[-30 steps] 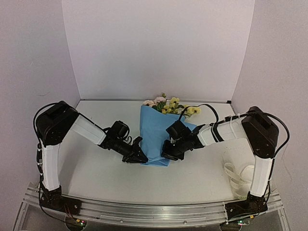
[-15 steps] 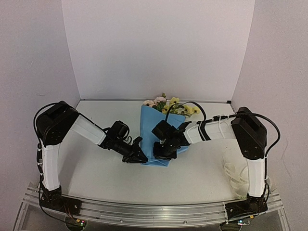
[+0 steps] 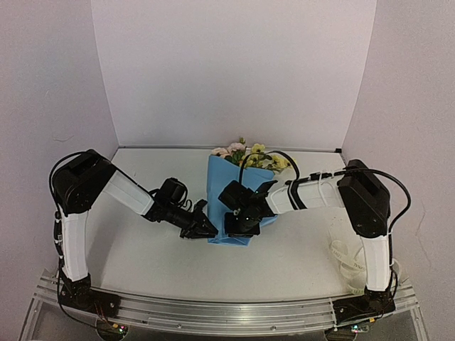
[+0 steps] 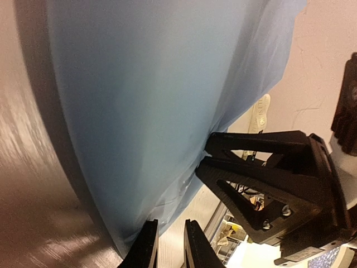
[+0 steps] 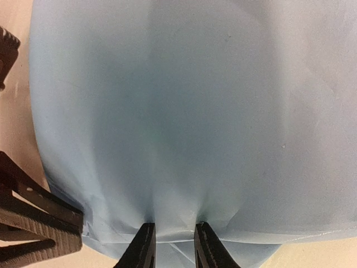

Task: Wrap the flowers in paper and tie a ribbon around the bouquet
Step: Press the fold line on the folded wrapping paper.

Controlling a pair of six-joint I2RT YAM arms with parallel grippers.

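Paper (image 3: 231, 202) lying lengthwise, blossoms far | right tool (image 3: 237, 226) pinching near hem | left tool (image 3: 202, 229) slightly parted, touching left corner

Blue paper (image 4: 150, 106) fills most of the view, lying w/ a rounded fold on the tabletop (image 4: 28, 223). Left gripper (image 4: 167, 245) sits at the paper's lower edge, fingers narrowly apart, nothing visibly btwn them. Right gripper (image 4: 215, 151) meets the paper's edge from the right. Cream ribbon (image 4: 257, 120) behind it.
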